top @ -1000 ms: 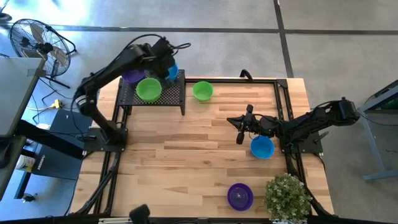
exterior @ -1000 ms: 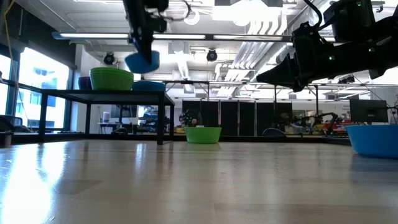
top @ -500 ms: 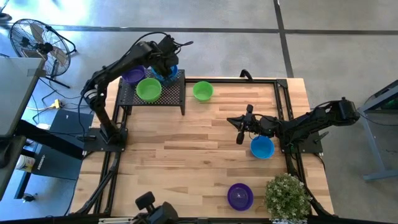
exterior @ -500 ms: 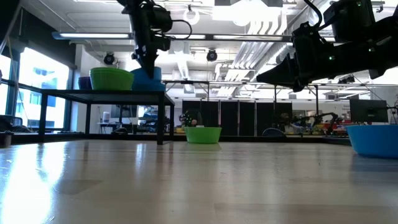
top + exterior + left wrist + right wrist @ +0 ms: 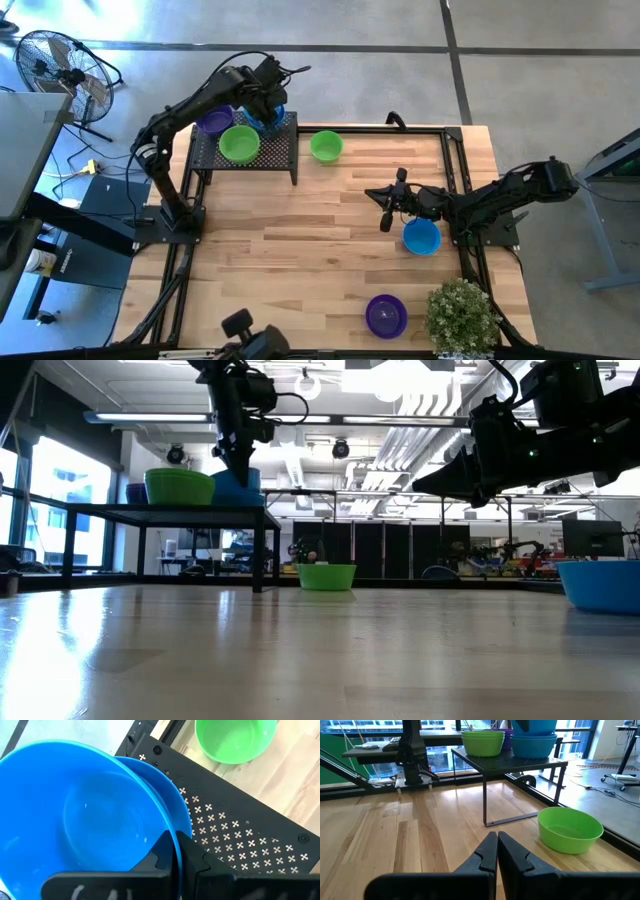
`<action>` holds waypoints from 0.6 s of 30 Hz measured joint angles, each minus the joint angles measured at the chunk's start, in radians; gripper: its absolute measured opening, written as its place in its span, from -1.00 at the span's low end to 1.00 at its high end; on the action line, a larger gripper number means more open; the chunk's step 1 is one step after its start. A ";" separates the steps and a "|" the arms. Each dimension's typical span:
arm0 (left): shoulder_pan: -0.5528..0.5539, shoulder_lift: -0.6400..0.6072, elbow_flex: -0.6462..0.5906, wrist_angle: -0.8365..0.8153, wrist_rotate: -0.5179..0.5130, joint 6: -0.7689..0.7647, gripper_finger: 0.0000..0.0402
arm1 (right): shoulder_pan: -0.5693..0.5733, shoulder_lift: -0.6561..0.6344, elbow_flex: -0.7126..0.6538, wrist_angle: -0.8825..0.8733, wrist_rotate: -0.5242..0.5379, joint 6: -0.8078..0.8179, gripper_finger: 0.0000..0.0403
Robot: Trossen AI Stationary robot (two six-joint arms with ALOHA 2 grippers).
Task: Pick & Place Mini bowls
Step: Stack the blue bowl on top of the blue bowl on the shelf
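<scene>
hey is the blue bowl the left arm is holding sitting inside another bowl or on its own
Inside another. The left tool pinches the rim of the top blue bowl, and a second blue bowl's rim shows under it on the rack.

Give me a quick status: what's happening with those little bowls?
Left gripper shut on blue bowl, over another blue bowl on the rack. Right gripper shut, empty, idle. Nothing blocking.

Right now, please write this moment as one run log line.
left gripper: shut on blue bowl, over black mesh rack | right gripper: shut, empty, beside second blue bowl
</scene>
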 joint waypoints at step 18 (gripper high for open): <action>-0.029 0.034 0.000 -0.012 -0.076 0.004 -0.67 | 0.000 0.000 0.000 -0.007 0.000 -0.001 -1.00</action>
